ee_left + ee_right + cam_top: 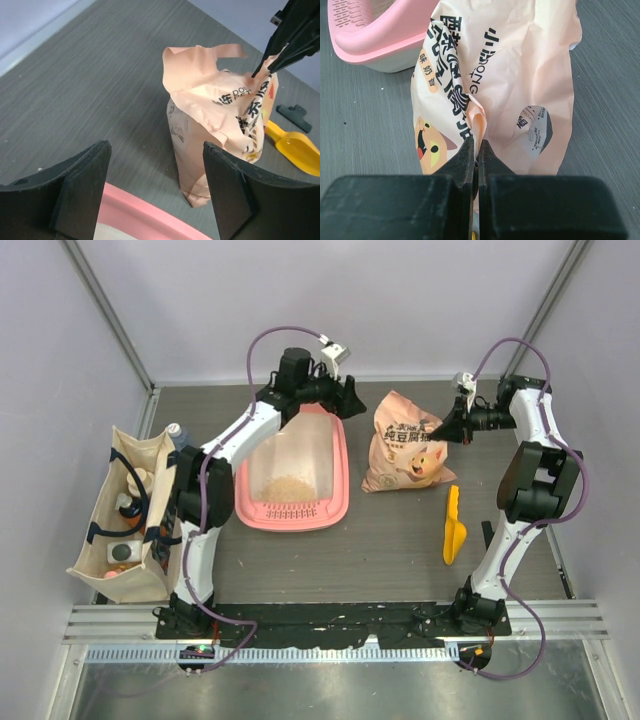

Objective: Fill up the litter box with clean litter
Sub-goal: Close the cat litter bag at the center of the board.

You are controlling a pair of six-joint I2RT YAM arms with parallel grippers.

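The pink litter box (341,488) lies left of centre, with a small pile of tan clean litter (290,487) on its whitish floor. My left gripper (352,400) hovers open over the box's far right corner. Its fingers (85,185) stand wide apart with nothing between them, above the pink rim (140,216). To the right, the peach bag (405,450) stands upright on the table. My right gripper (440,430) is shut on a fold of the bag (520,75) near its top, and this pinch (476,145) shows clearly in the right wrist view. The bag (220,125) faces the left gripper.
A yellow-orange scoop (454,527) lies on the table right of the box, with a black clip (295,111) near it. A beige tote bag (125,510) with several items stands at the far left. Grey walls close in the table.
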